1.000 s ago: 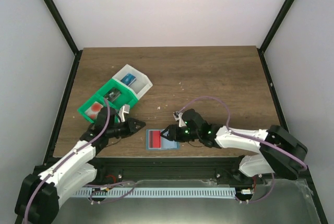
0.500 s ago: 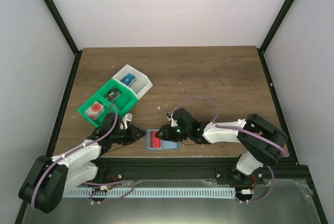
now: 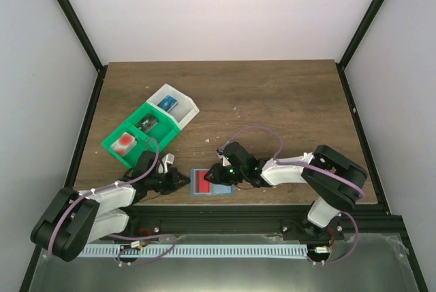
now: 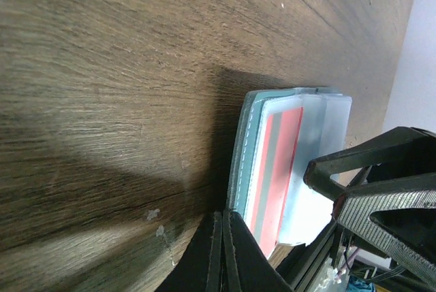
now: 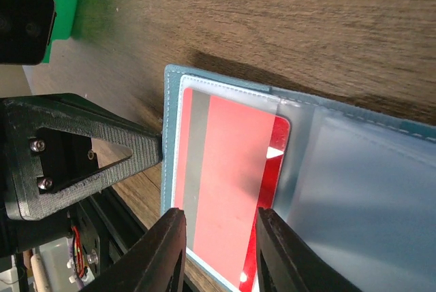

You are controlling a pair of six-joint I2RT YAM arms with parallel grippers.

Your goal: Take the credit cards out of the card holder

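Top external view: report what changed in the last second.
The left gripper, shut, slid nearer, up to the card holder's left edge. The right gripper crept left over the red card. Holder, card and green tray stayed put.

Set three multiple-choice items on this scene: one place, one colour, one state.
1. Where does the card holder lie? A far right corner; B by the near edge of the table; C by its far edge.
2. The card in its pocket is mostly: A red; B yellow; C black.
3. The right tool is: A shut; B out of view; C open.
Key: B, it lies close before the arm bases; A, red covers most of its face; C, its fingers stand apart astride the card.
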